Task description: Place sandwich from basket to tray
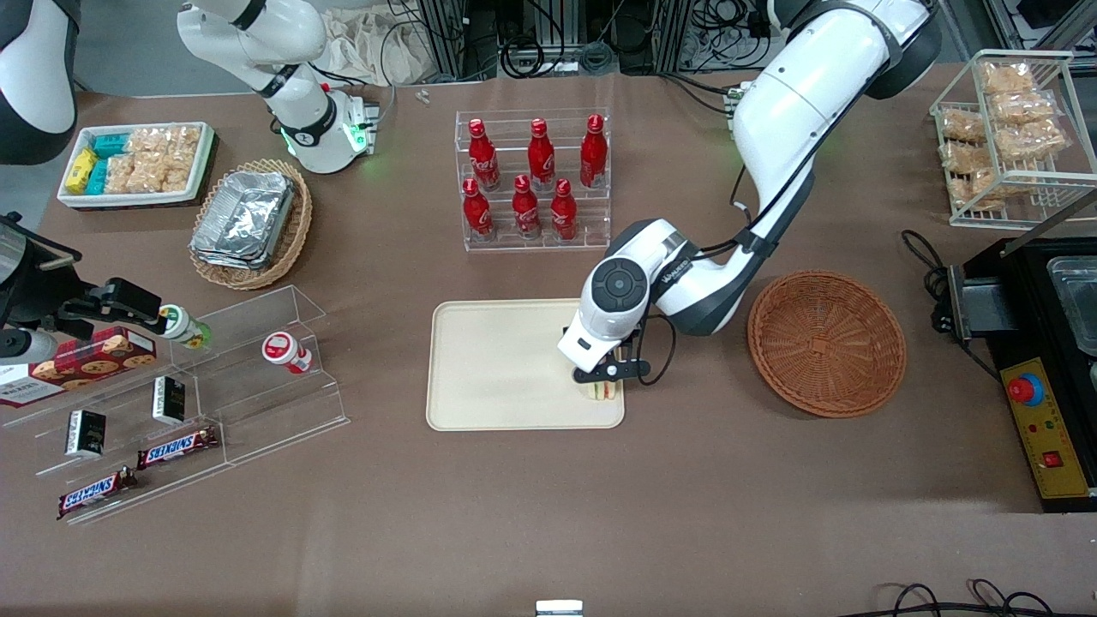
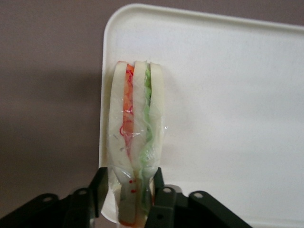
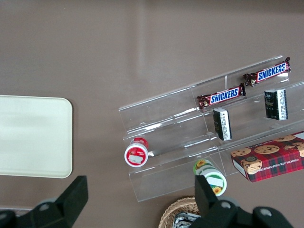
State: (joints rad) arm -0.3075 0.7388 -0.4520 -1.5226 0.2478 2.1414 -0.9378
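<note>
The sandwich (image 2: 135,123), a white-bread wedge with orange and green filling in clear wrap, stands on edge on the cream tray (image 1: 497,360), close to the tray's corner nearest the front camera and the basket. My left gripper (image 1: 602,377) is directly above it, and its black fingers (image 2: 100,187) are opening from the sandwich's two flat sides, letting go of its near end. In the front view only the bottom of the sandwich (image 1: 602,392) shows under the gripper. The reddish-brown wicker basket (image 1: 826,341) sits beside the tray toward the working arm's end, with nothing in it.
A clear rack of red bottles (image 1: 531,184) stands farther from the front camera than the tray. A tan basket of foil containers (image 1: 250,221), a white snack bin (image 1: 135,163) and clear stepped shelves (image 1: 188,394) lie toward the parked arm's end. A black control box (image 1: 1041,428) sits beside the basket.
</note>
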